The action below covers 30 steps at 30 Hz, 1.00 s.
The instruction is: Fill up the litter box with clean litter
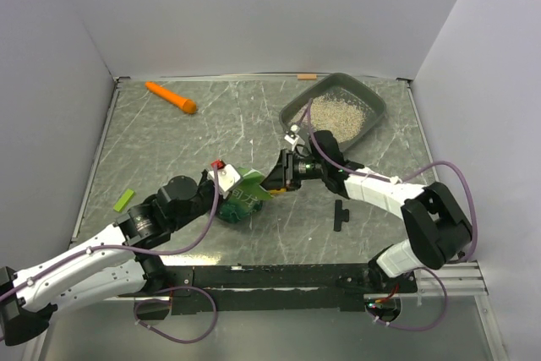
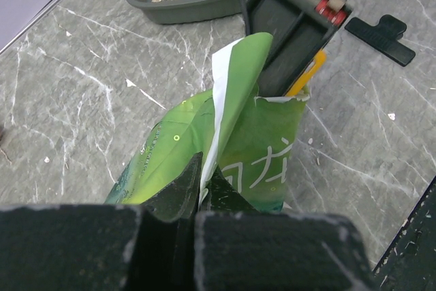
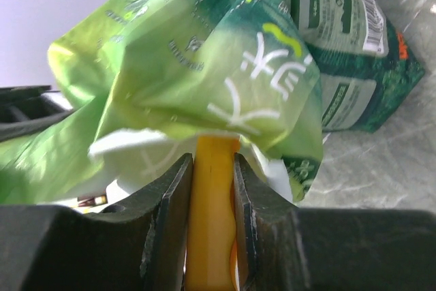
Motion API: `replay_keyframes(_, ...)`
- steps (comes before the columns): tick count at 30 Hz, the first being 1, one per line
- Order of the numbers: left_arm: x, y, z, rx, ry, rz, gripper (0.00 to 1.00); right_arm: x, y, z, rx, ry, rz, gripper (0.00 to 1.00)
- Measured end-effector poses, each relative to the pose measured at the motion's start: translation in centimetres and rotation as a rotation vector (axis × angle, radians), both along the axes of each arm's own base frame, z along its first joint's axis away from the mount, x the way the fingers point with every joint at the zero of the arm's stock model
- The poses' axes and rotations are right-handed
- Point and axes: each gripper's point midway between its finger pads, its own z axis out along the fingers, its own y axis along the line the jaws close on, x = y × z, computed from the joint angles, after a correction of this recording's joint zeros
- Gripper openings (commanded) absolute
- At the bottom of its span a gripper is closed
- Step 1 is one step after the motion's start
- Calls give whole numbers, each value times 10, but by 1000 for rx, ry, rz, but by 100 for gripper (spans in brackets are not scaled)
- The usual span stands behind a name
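The dark grey litter box (image 1: 373, 118) sits at the back right, partly filled with pale clean litter (image 1: 338, 113); it also shows in the left wrist view (image 2: 178, 11). A green bag (image 1: 243, 200) stands mid-table. My left gripper (image 2: 204, 172) is shut on the bag's white-lined top edge (image 2: 221, 93). My right gripper (image 3: 212, 168) is shut on a yellow-orange scoop handle (image 3: 212, 223). The handle runs into the bag's mouth (image 3: 204, 52), and the scoop's head is hidden inside. In the top view, both grippers meet at the bag, left (image 1: 226, 177) and right (image 1: 279, 179).
An orange carrot-shaped object (image 1: 172, 96) lies at the back left. A black clip (image 1: 340, 215) lies right of the bag and also shows in the left wrist view (image 2: 380, 35). A small green strip (image 1: 125, 200) lies at the left edge. Walls enclose the table.
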Motion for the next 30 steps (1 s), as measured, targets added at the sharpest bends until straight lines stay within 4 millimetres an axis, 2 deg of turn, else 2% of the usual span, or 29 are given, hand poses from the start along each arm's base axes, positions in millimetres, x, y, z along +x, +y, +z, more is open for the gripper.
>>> replay_keyframes(7, 0, -3, -6, 23, 7, 2, 1, -9, -21, 13, 54, -3, -16, 0)
replay_keyframes(12, -1, -5, -8, 29, 6, -3, 1, -15, -34, 14, 70, 2, -25, 0)
replay_keyframes(30, -4, -7, -10, 28, -14, -25, 1, -25, -83, 40, 132, -55, -115, 0)
